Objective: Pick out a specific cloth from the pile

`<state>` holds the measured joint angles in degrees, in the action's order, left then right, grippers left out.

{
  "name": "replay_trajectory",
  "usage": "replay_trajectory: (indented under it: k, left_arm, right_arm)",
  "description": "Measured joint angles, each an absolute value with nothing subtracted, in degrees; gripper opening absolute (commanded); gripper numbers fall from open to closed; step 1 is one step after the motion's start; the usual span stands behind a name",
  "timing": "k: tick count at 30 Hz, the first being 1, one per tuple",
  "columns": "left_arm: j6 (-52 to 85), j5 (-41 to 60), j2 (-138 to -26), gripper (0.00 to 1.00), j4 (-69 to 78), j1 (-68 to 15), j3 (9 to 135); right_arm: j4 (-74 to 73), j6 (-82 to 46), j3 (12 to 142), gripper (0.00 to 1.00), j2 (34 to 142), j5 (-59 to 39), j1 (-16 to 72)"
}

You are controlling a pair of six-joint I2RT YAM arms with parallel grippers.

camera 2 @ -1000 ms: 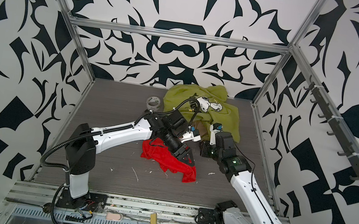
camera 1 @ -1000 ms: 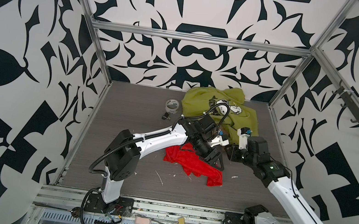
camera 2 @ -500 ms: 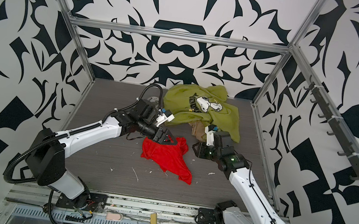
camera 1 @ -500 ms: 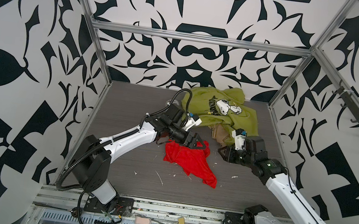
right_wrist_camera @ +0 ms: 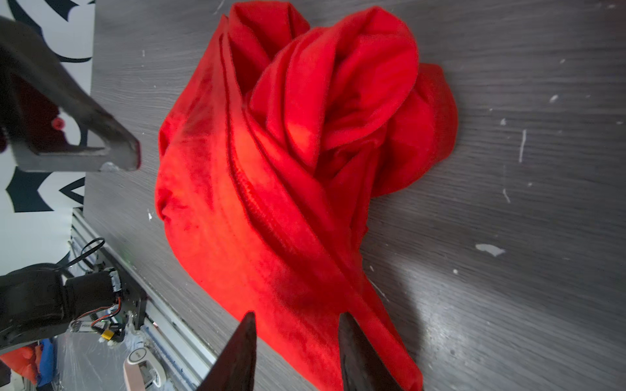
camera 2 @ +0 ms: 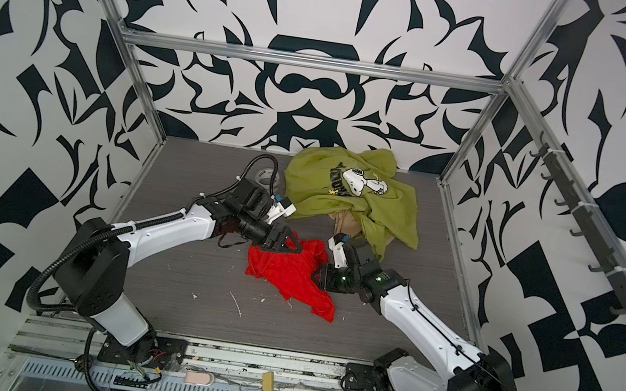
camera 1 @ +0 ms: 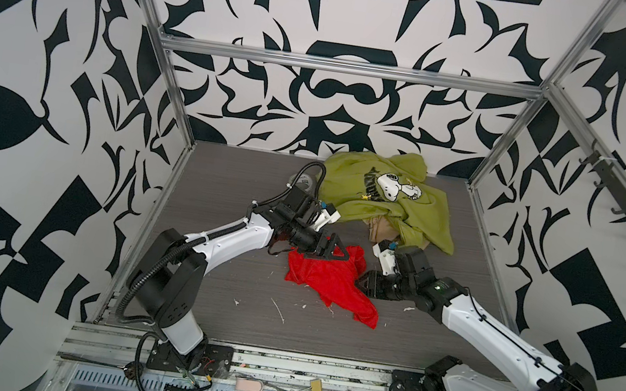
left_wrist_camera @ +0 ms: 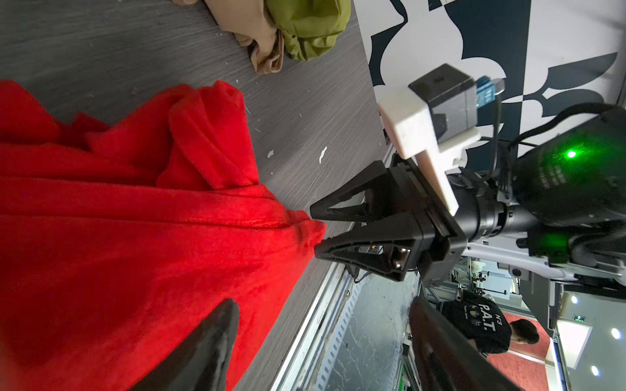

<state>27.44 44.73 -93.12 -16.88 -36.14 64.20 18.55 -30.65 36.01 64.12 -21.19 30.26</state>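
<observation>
The red cloth (camera 1: 331,287) (camera 2: 287,272) lies crumpled on the grey table, apart from the pile, which is an olive-green dog-print shirt (camera 1: 386,199) (camera 2: 349,197) over a tan cloth (camera 1: 382,230). My left gripper (camera 1: 338,251) (left_wrist_camera: 323,301) hovers open at the cloth's far edge, nothing between its fingers. My right gripper (camera 1: 361,281) (right_wrist_camera: 298,315) is at the cloth's right edge. Its jaws stand partly apart, and a corner of the cloth (left_wrist_camera: 313,230) sits between the tips without being pinched.
A roll of tape (camera 1: 307,181) lies by the back wall behind the left arm. White flecks (camera 1: 277,309) dot the table's front half. A metal rail (camera 1: 278,361) runs along the front edge, and patterned walls close in three sides.
My left gripper drew back leftwards from beside the right gripper and opened wider. The right gripper moved from the pile's edge to the red cloth's right corner, and the cloth shifted slightly.
</observation>
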Motion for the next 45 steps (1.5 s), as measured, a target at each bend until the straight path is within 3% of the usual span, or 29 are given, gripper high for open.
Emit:
replay_trajectory:
  k: [10,20,38,45]
  left_arm:
    - [28.2,38.5,-98.7,0.82,-12.5,-33.3,65.7]
    - [28.6,37.1,-106.7,0.75,-10.0,-33.1,68.3]
    - [29.2,39.0,-91.3,0.73,-11.1,-36.2,50.6]
    - [30.0,38.7,-85.6,0.74,-13.2,-39.0,46.3]
  right_arm:
    - [9.1,-29.3,38.4,0.52,73.8,-16.3,28.3]
    - [-4.1,-29.9,41.7,0.54,87.2,-22.1,22.6]
    - [-5.4,-29.2,39.8,0.52,89.6,-28.1,29.1]
    - [-4.7,-30.5,35.6,0.52,84.9,-28.0,33.6]
